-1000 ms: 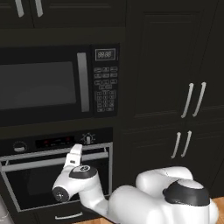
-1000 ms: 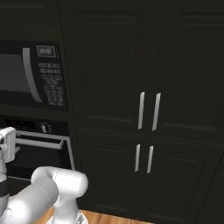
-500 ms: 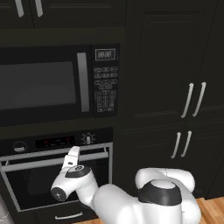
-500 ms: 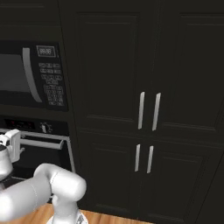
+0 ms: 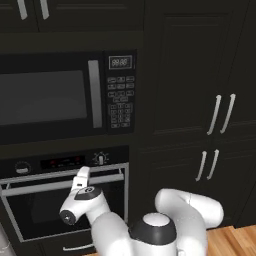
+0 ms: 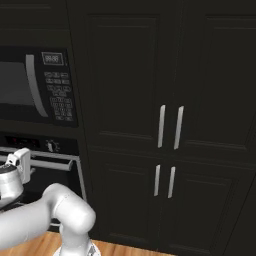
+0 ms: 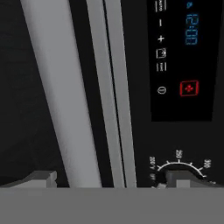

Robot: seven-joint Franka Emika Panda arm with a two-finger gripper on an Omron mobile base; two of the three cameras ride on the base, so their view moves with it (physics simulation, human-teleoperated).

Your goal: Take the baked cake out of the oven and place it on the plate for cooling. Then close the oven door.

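The oven [image 5: 65, 200] sits below the microwave [image 5: 65, 97], a black built-in unit with a control strip bearing a red display and round knobs. Its oven door [image 5: 55, 212] is a wide black panel with a dark glass window and a long silver bar handle [image 5: 60, 184] across the top. The gripper [image 7: 111, 179] hangs right at that handle, jaws spread wide, grasping nothing.
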